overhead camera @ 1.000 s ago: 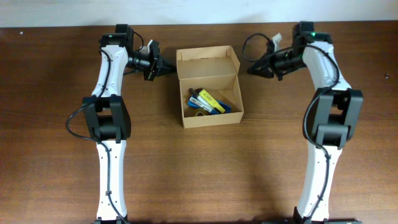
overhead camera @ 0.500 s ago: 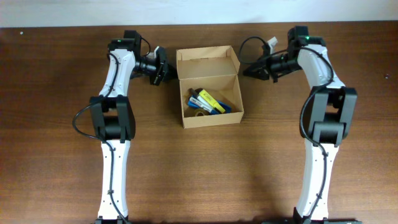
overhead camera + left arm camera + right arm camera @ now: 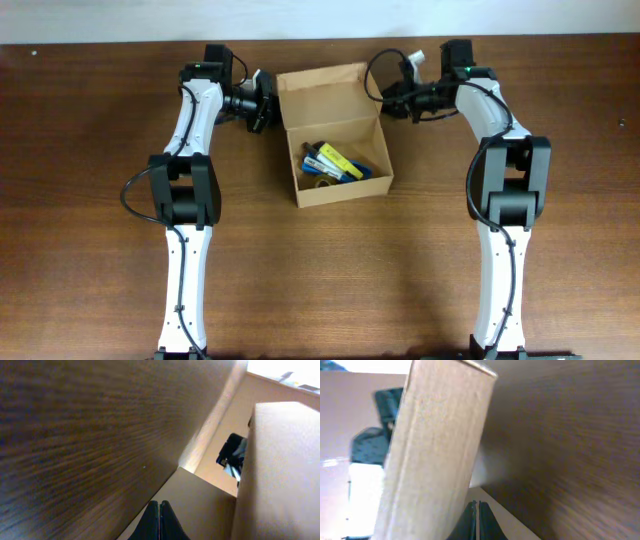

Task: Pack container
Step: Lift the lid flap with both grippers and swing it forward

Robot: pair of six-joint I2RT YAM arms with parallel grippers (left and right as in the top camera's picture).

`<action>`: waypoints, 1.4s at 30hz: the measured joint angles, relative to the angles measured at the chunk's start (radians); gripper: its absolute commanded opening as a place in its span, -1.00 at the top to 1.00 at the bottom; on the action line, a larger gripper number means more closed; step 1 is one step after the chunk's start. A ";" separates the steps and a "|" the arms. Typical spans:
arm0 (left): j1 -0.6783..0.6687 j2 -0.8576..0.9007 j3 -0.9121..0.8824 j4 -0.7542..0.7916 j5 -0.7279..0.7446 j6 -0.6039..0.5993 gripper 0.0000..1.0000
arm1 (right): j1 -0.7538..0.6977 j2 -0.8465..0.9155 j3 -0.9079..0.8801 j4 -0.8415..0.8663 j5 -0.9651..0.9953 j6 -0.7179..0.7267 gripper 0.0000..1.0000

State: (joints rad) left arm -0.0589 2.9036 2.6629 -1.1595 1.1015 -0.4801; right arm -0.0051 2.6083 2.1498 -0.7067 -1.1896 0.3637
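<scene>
One container (image 3: 341,190), between left gripper (image 3: 270,104), right gripper (image 3: 384,100)

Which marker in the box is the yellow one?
The yellow marker, lying diagonally in the middle of the container; the others beside it look blue or white.

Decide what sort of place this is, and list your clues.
Probably a robotics lab bench: two white arms standing at a plain wooden table, with one open cardboard box holding markers.

container (image 3: 280,470) cropped at frame edge, table (image 3: 75,435) blurred
</scene>
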 measured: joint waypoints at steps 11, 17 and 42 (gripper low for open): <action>-0.006 0.005 0.001 0.244 0.151 -0.083 0.97 | 0.002 0.000 0.000 0.204 -0.108 0.159 0.93; -0.008 0.020 0.070 0.247 0.192 -0.109 0.97 | 0.001 0.000 0.000 0.206 -0.135 0.175 0.92; -0.056 0.025 0.462 -0.088 0.106 -0.090 0.97 | 0.002 -0.274 0.001 -0.243 0.036 -0.057 0.93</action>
State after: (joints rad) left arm -0.1154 2.9284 3.1245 -1.2472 1.2076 -0.5701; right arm -0.0036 2.3344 2.1506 -0.9497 -1.1534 0.3065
